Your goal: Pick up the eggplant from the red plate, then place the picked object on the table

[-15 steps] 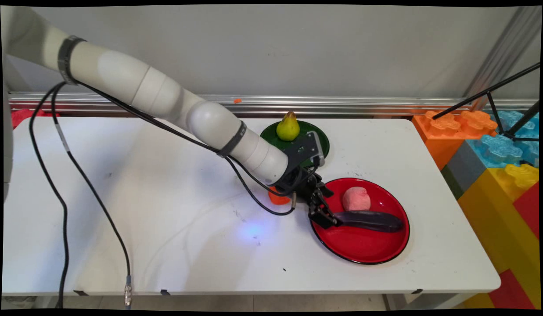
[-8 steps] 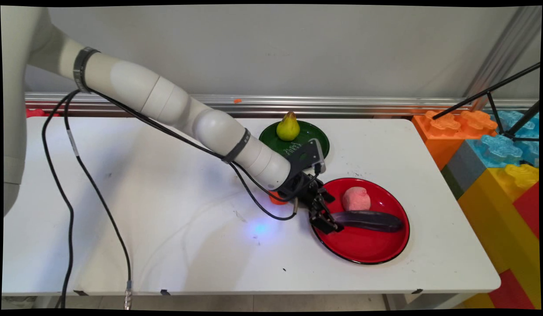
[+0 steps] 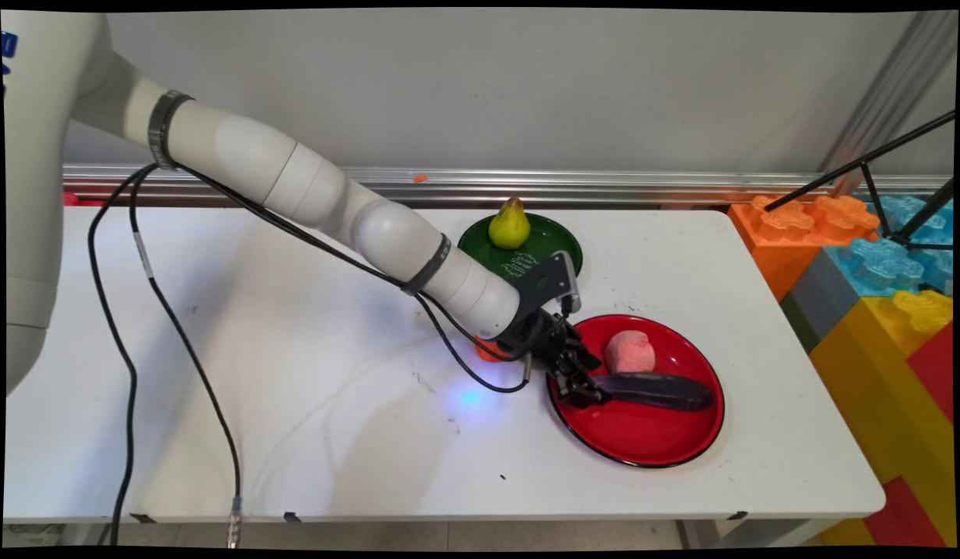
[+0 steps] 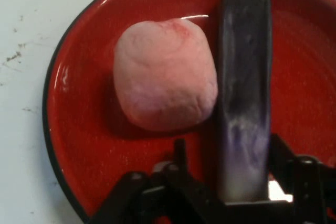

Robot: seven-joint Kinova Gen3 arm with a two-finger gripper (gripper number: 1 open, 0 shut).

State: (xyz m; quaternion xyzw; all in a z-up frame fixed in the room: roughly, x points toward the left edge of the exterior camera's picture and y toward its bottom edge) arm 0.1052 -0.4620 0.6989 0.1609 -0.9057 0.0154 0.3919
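Beside end effector [image 3: 579, 387] closing on eggplant [image 4: 244, 93]: pink fruit [image 4: 165, 74], touching.

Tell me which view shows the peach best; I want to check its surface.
The hand view: the peach fills the picture's middle, beside the eggplant. The main view shows it small on the red plate.

A robotics lab or test room, not a home. A white robot arm [image 3: 309, 194] with black cables [image 3: 138, 326] strung along it reaches in from the upper left of the frame over a bare white table [image 3: 293, 419]. On it, at centre right, toy food lies on 2 plates [image 3: 650, 442]. Behind runs a plain wall with an aluminium rail [image 3: 604, 186]. At the right edge stand oversized coloured building blocks [image 3: 875, 303] and black tripod legs [image 3: 875, 171].
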